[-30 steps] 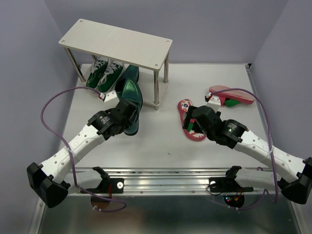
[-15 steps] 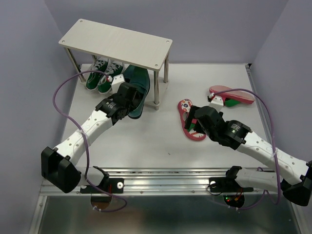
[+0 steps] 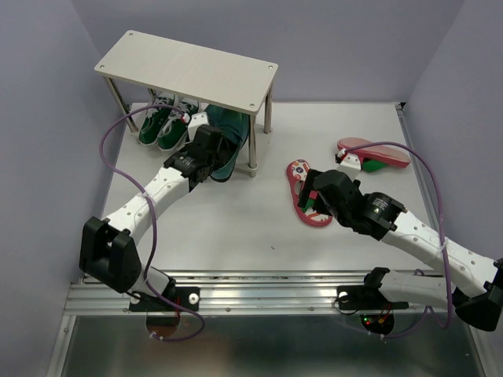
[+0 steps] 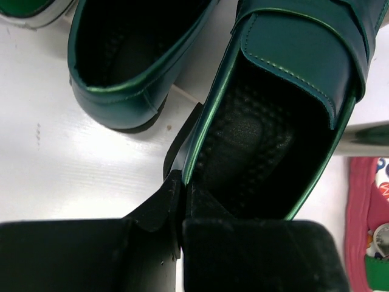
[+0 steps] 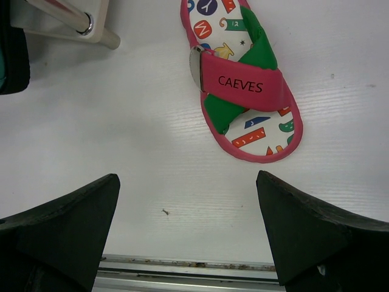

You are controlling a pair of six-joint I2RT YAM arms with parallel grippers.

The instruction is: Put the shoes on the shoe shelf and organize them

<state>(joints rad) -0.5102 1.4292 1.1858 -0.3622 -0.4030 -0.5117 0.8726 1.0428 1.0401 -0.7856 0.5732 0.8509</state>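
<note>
My left gripper (image 3: 206, 146) is shut on the side wall of a glossy dark green loafer (image 4: 285, 109), its jaws (image 4: 181, 182) pinching the rim near the heel. The held loafer (image 3: 229, 137) lies partly under the shoe shelf (image 3: 189, 69), beside the other loafer (image 4: 127, 61). The green sneakers (image 3: 161, 124) sit under the shelf's left half. My right gripper (image 5: 187, 177) is open and empty, hovering just short of a red flip-flop (image 5: 243, 79) with a patterned footbed (image 3: 302, 177). The second flip-flop (image 3: 373, 153) lies at the far right.
The shelf's front right leg (image 3: 253, 145) stands right of the held loafer, and shows in the right wrist view as a metal leg (image 5: 91, 24). Purple cables loop over both arms. A metal rail (image 3: 259, 283) runs along the near table edge.
The left arm has stretched away from me, carrying the loafer from the open table to under the shelf beside its mate. The right arm has barely moved and stays open.
</note>
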